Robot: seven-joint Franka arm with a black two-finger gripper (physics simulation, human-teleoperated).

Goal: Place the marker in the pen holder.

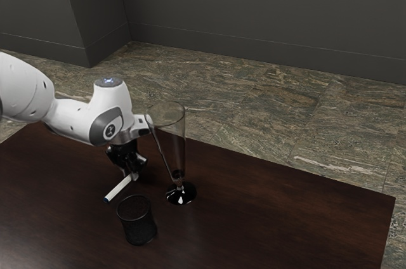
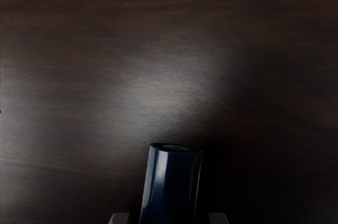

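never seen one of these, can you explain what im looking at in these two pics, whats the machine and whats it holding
The machine is a white robot arm ending in a black gripper. The exterior view is taken from the arm's side, the wrist view from a camera on its hand.

On the dark wooden table stand a black pen holder and, towards the exterior view's right, a tall clear glass on a foot.

At the gripper is a white marker; the wrist view shows a dark blue end of it close up. Whether it is really gripped, I can't tell from these pictures.
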